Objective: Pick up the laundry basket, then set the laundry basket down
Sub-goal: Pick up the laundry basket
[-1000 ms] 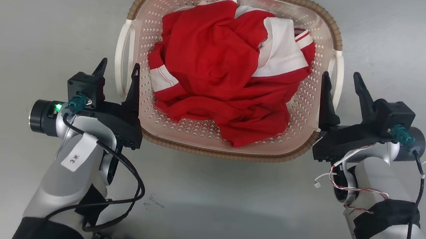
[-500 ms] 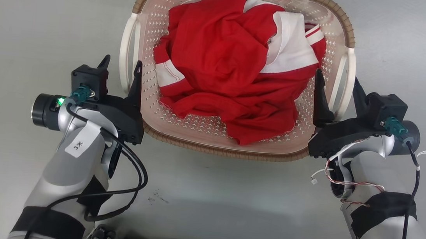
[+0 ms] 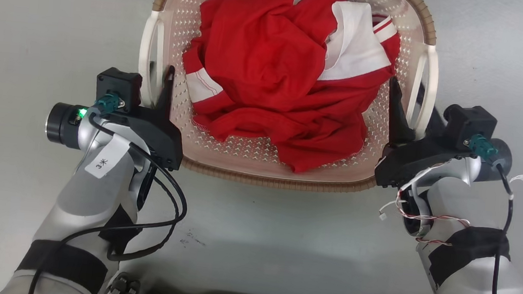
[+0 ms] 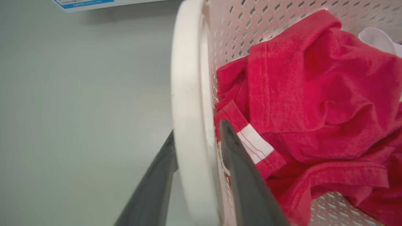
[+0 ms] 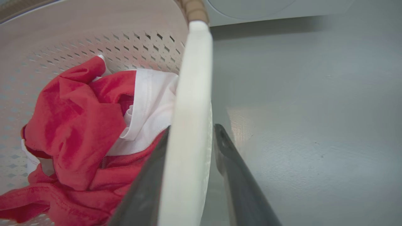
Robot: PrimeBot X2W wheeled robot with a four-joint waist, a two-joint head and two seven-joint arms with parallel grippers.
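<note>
Straight ahead, over the grey floor [image 3: 38,24] and between the two arms: the laundry basket [image 3: 241,158], cream and perforated with a brown woven rim, heaped with red-and-white clothes [image 3: 260,55]. Cannot tell whether resting on the floor or raised off it. Astride the white left handle [image 3: 148,54]: the left gripper [image 3: 151,71], inner finger inside the basket beside a striped cuff, outer finger outside over the floor. In the left wrist view, handle nearly filling the space between the jaws; cannot tell whether clenched on it or merely around it. Astride the right handle [image 3: 428,86]: the right gripper [image 3: 413,89]. In the right wrist view, a thin dark gap between outer finger and handle, jaws still closing.
</note>
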